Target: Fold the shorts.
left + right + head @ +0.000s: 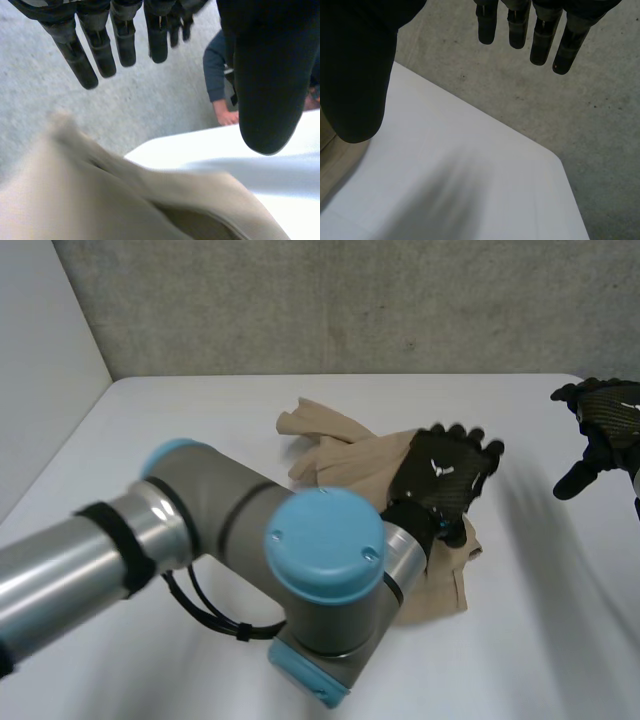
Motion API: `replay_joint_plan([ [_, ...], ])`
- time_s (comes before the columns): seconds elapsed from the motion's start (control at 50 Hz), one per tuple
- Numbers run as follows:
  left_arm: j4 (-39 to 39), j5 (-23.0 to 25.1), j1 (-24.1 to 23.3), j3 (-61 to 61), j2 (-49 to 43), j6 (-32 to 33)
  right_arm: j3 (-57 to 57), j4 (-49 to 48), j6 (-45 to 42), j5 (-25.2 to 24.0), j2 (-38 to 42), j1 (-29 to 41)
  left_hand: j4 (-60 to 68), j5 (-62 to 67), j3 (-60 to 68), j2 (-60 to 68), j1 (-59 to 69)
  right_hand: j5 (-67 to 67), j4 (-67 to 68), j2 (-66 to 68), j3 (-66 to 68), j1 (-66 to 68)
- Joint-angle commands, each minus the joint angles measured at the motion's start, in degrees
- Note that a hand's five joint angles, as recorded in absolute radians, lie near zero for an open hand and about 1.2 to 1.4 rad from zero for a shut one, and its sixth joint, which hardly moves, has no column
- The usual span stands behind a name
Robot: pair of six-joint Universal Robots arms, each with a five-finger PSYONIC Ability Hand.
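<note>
The left hand (445,475) is spread flat, its fingers (120,45) straight and apart and its thumb (270,90) out to the side, holding nothing. It is poised over the shorts (340,455), palm down above the bunched cloth; whether the palm touches the cloth cannot be told. The step in hand is judged to be taking hold of the shorts to spread them, as they lie crumpled and no fold shows yet. To do this well, lower the hand onto a single edge or corner rather than the heaped middle and close the fingers and thumb on one layer only. Then draw the cloth outward, low over the counter (200,410), so it flattens instead of rolling. Gathering several layers at once would likely carry the creases into the fold. The left arm (200,510) reaches forward and across from the near side, wrist bent so the hand points toward the far wall. The shorts lie in a loose heap near the middle of the counter, one part trailing toward the near edge. The right hand (608,418) hangs relaxed and empty above the counter, well apart from the shorts, and should take the opposite edge. A person's forearm (218,75) shows beyond the right side of the counter.
</note>
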Motion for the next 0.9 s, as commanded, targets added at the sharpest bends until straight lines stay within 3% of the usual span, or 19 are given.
replay_joint_plan([
  [0.02,1.80,0.99,6.31,-6.58,12.74,0.16,0.46,4.37,1.33,0.12,-1.68,0.41,-1.84,-1.52,-2.32,-2.04,-2.50,-3.42,-3.05,-2.21,-2.05,2.08],
  [0.16,1.63,2.04,13.78,-11.24,19.95,0.07,1.60,10.08,13.07,-0.50,-1.95,3.04,-1.84,-1.52,-2.32,-2.03,-2.50,-3.42,-3.05,-2.21,-2.05,2.08],
  [0.28,1.36,3.19,18.45,-13.97,20.58,0.07,6.25,11.32,21.45,-3.48,-1.77,3.58,-1.67,-1.36,-2.15,-1.87,-2.33,-3.42,-3.05,-2.21,-2.05,2.08],
  [0.44,1.72,3.19,19.42,-15.38,19.09,0.16,10.13,11.41,27.86,-7.97,0.25,7.17,-1.67,-1.36,-2.15,-1.87,-2.33,-3.42,-3.05,-2.21,-2.05,2.08],
  [0.68,1.80,2.66,19.77,-16.34,16.71,0.25,8.81,10.18,33.06,-7.44,6.75,12.54,-1.67,-1.36,-2.15,-1.87,-2.33,-3.42,-3.05,-2.21,-2.05,2.08],
  [0.82,2.15,2.93,20.38,-16.17,16.71,0.25,4.68,7.46,34.29,-1.03,13.34,16.06,-1.84,-1.52,-2.32,-2.03,-2.50,2.55,2.92,3.76,3.92,8.05],
  [0.86,2.33,3.02,20.74,-15.56,16.54,0.25,1.45,5.01,34.46,4.39,17.10,19.37,-1.67,-1.36,-2.15,-1.87,-2.33,20.08,20.46,21.30,21.45,25.59],
  [0.9,2.77,3.10,20.91,-15.20,16.19,0.25,0.38,4.21,34.55,6.17,18.35,20.45,-1.67,-1.36,-2.15,-1.87,-2.33,31.25,31.63,32.47,32.62,36.76],
])
